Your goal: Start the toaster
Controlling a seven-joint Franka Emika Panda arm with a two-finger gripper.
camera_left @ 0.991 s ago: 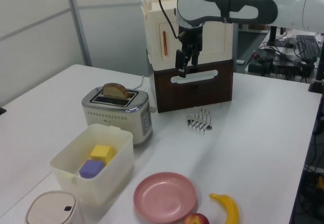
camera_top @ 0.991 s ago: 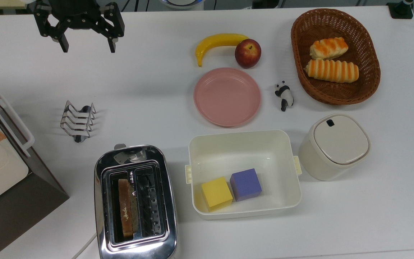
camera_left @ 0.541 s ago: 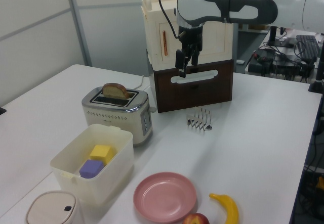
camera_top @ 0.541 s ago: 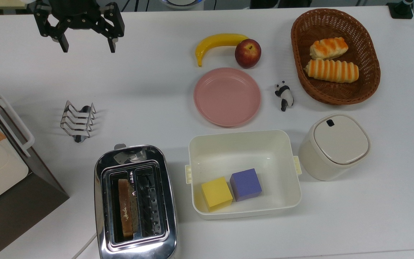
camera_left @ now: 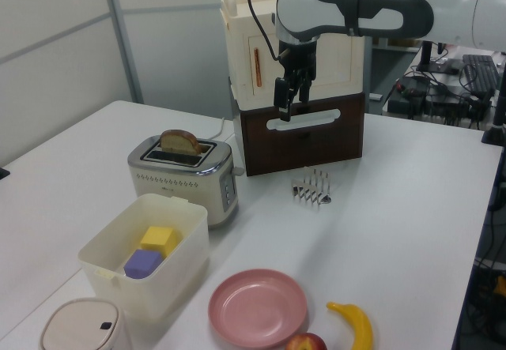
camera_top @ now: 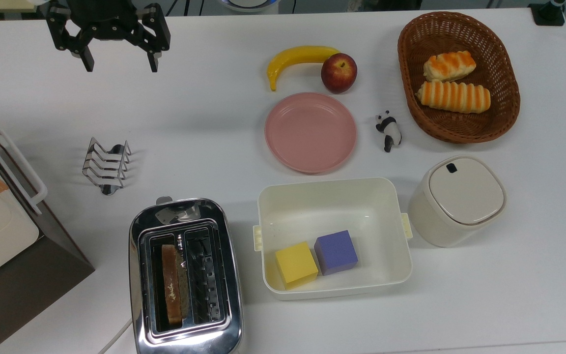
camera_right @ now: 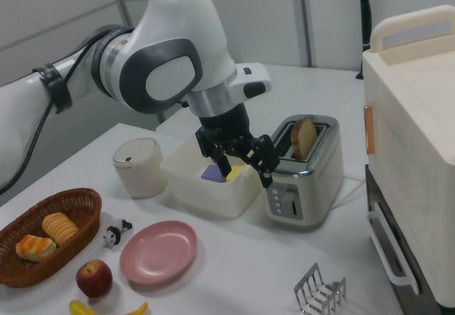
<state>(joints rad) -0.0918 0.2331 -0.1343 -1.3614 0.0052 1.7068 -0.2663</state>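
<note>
No movement since before: spread hand (camera_top: 119, 64) high, well apart from toaster (camera_top: 184, 278).

The toaster (camera_top: 184, 278) is a shiny chrome box with rounded corners and two dark slots on top. It stands upright on the white table near the bottom edge of the top view, left of centre, with its long side running towards that edge. A brown slice of toast (camera_top: 171, 285) stands on edge in the slot on the top view's left; the other slot shows bare wire guides. In the left view the toaster (camera_left: 183, 178) has a pale, perforated side and the toast sticks up above the top. In the right view its end panel (camera_right: 293, 203) carries small controls.
</note>
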